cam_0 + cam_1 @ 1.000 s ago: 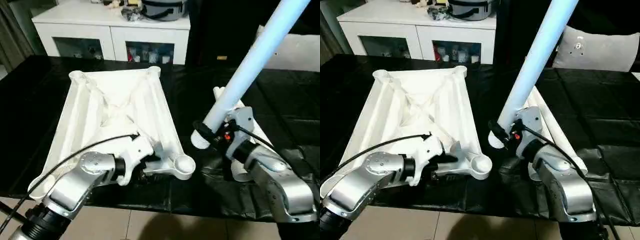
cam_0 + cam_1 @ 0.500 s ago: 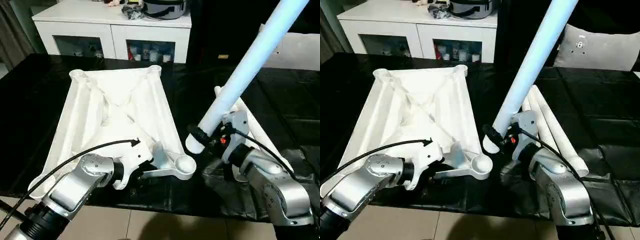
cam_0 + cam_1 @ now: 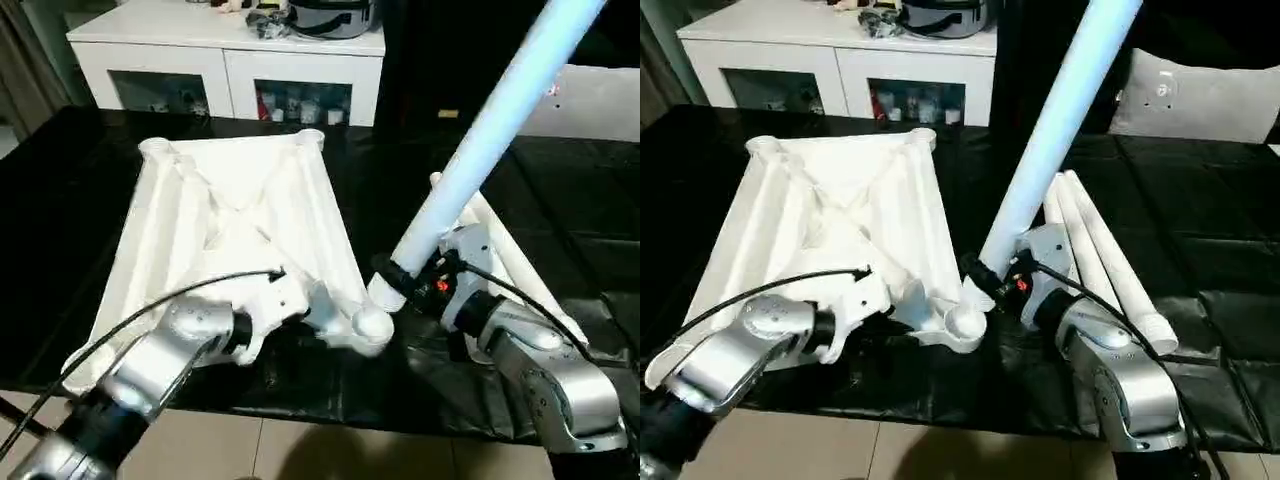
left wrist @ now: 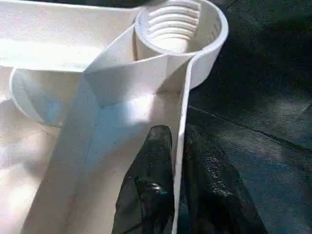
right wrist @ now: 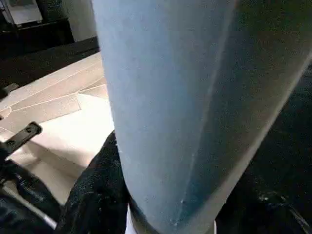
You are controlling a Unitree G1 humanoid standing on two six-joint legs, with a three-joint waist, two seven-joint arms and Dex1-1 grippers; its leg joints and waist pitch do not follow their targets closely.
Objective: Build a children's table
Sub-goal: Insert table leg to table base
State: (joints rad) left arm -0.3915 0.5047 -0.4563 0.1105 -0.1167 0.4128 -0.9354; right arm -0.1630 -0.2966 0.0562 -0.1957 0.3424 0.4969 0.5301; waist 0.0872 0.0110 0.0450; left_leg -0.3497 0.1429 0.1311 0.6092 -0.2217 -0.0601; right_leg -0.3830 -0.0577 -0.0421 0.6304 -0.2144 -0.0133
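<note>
The white tabletop (image 3: 230, 200) lies ribbed side up on the black-covered table. My left gripper (image 4: 178, 139) is shut on its thin near rim, one black finger (image 4: 156, 161) inside the wall and one outside, just left of the near right corner socket (image 4: 180, 24). My right gripper (image 3: 990, 280) is shut on a long white leg (image 3: 490, 130) that slants up to the right. The leg's threaded lower end (image 3: 385, 290) hangs close beside that socket (image 3: 370, 325). In the right wrist view the leg (image 5: 185, 97) stands between black fingers (image 5: 97, 190).
Three more white legs (image 3: 1100, 250) lie side by side on the black cover to the right of my right arm. A white cabinet (image 3: 230, 70) with glass doors stands behind the table. A pale panel (image 3: 1200, 100) sits at the back right.
My left gripper's fingers have closed onto the tabletop's rim. The right arm has carried the leg's lower end leftward, nearer the corner socket.
</note>
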